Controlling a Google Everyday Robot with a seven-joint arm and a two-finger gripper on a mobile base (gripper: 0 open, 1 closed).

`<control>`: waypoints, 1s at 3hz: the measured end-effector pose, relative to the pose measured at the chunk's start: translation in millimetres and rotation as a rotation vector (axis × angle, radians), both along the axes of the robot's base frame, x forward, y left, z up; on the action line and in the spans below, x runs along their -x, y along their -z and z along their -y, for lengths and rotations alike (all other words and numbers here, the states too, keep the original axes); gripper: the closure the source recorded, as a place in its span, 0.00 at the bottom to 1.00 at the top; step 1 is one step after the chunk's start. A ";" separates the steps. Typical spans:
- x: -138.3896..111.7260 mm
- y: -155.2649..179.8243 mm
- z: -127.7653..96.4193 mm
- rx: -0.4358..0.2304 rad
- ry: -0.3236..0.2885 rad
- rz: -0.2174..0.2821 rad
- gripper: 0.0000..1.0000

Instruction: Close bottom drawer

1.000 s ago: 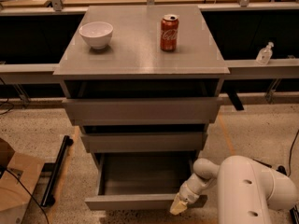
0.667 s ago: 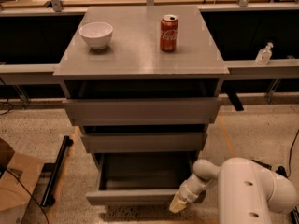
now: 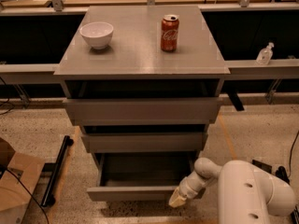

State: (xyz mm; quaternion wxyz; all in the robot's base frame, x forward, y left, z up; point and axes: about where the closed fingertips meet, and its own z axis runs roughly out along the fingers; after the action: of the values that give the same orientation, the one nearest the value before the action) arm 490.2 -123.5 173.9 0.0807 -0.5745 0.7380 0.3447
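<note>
The bottom drawer is the narrowest and lowest of three grey drawers in the cabinet. It stands pulled out, with its grey box interior showing. My gripper sits at the right end of the drawer's flat front panel, touching or very near it. The white arm reaches in from the lower right.
A white bowl and a red soda can stand on the cabinet top. A cardboard box and a black bar lie on the floor at left. A spray bottle sits on a shelf at right.
The bottom drawer's front panel has moved slightly back toward the cabinet, and my gripper has moved with it.
</note>
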 end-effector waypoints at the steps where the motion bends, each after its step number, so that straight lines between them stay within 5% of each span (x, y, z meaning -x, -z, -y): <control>1: -21.0 1.5 5.0 0.001 0.001 0.053 1.00; 2: -21.7 2.8 0.6 0.004 -0.007 0.057 1.00; 3: -33.1 -3.3 -6.6 0.018 -0.019 0.152 1.00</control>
State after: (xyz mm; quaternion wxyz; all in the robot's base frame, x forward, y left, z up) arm 523.2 -117.0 177.2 0.1278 -0.6068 0.7273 0.2942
